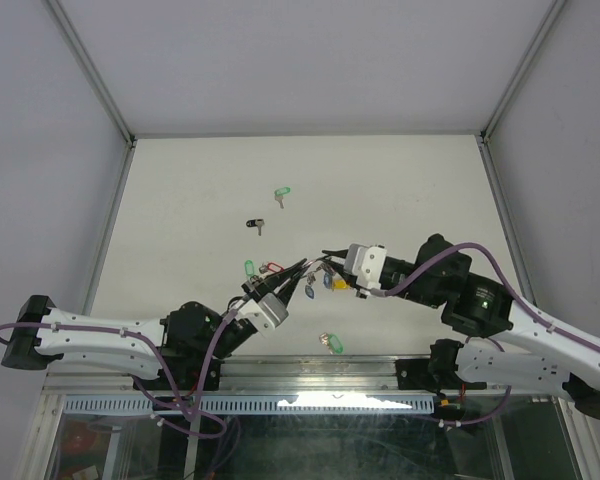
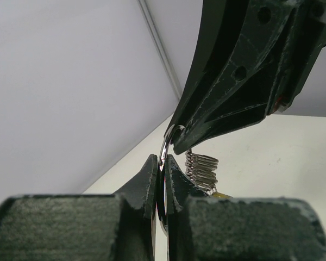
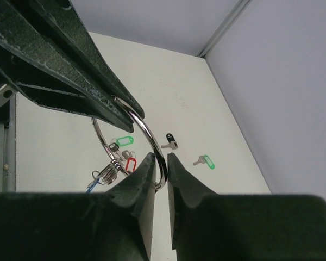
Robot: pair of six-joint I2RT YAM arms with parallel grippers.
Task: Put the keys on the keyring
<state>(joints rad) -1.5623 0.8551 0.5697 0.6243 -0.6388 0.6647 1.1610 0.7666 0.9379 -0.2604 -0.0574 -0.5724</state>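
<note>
The keyring (image 3: pixel 148 132), a silver wire ring, is held in the air between both grippers. My left gripper (image 2: pixel 162 160) is shut on its rim. My right gripper (image 3: pixel 161 157) is slightly open around the opposite side, its fingers (image 2: pixel 244 76) meeting the ring from above in the left wrist view. A cluster of small rings (image 2: pixel 201 169) hangs from the keyring with a blue tag (image 1: pixel 310 293) and a yellow tag (image 1: pixel 338 284). Loose keys lie on the table: green (image 1: pixel 282 192), black (image 1: pixel 254 224), green (image 1: pixel 248 267), red (image 1: pixel 272 266) and green (image 1: pixel 329 343).
The white table (image 1: pixel 400 190) is walled by grey panels at the back and sides. The two arms meet at the middle near the front edge. The black-tagged key (image 3: pixel 170 139) and a green-tagged key (image 3: pixel 206 161) lie beyond the ring in the right wrist view.
</note>
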